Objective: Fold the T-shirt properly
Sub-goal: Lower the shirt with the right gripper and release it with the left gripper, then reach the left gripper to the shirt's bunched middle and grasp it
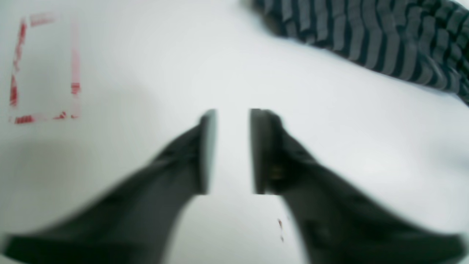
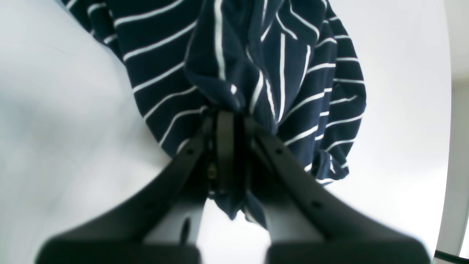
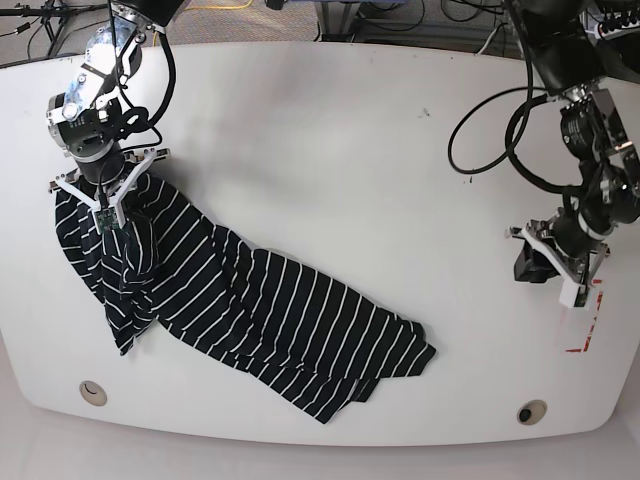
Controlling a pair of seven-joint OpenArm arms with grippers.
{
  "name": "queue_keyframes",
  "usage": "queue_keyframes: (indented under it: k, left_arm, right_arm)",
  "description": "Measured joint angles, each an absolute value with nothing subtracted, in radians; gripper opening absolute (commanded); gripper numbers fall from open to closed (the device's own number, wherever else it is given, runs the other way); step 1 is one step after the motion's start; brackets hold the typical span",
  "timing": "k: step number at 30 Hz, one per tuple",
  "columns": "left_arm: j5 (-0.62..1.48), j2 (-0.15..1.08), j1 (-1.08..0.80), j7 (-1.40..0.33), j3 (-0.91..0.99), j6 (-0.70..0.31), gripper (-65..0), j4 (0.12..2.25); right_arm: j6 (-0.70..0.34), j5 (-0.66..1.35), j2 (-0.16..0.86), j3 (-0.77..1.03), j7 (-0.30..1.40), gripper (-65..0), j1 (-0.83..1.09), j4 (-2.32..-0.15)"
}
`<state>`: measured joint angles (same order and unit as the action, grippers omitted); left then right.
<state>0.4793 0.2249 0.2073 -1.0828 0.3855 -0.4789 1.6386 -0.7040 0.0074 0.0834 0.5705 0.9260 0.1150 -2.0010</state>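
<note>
The black, white-striped T-shirt (image 3: 290, 320) lies crumpled in a diagonal band across the white table (image 3: 330, 150), from the left side down toward the front middle. My right gripper (image 3: 108, 225) is shut on a bunched fold at the shirt's upper left end; in the right wrist view the fabric (image 2: 165, 73) hangs from the closed right gripper (image 2: 231, 113). My left gripper (image 3: 572, 293) hovers at the table's right side, well apart from the shirt. In the left wrist view the left gripper (image 1: 233, 113) is open and holds nothing, and an edge of the shirt (image 1: 384, 40) shows at the top right.
Red tape marks (image 3: 590, 320) lie on the table beside the left gripper, and show as a red outline (image 1: 44, 69) in the left wrist view. Two round holes (image 3: 92, 392) (image 3: 531, 411) sit near the front edge. Black cables (image 3: 490, 130) loop over the back right.
</note>
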Motion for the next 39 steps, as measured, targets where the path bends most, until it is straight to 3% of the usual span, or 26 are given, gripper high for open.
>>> queue_keyframes:
  k: [3, 5, 15, 28, 39]
  left_arm:
    - [0.388, 0.181, 0.284, -1.068, 0.384, -0.472, -19.6, 1.536]
    - [0.325, 0.15, 0.32, -1.048, 0.385, -0.472, -17.8, 1.484]
    - [0.219, 0.052, 0.44, -0.858, 0.337, -0.47, -17.9, 1.183]
    - [0.219, 0.014, 0.534, -0.566, 0.328, -0.427, -17.9, 0.792]
    - [0.239, -0.052, 0.56, -0.447, 0.34, -0.442, -17.9, 0.654]
  right_arm:
    - [-0.704, 0.007, 0.082, 0.57, 0.927, -65.0, 0.11, -2.001]
    - [-0.704, 0.009, 0.08, 0.569, 0.924, -65.0, 0.107, -2.001]
    - [-0.704, 0.008, 0.08, 0.57, 0.926, -65.0, 0.104, -2.001]
    - [-0.704, 0.012, 0.072, 0.57, 0.925, -65.0, 0.101, -2.001]
    - [-0.704, 0.021, 0.073, 0.57, 0.925, -65.0, 0.101, -1.992]
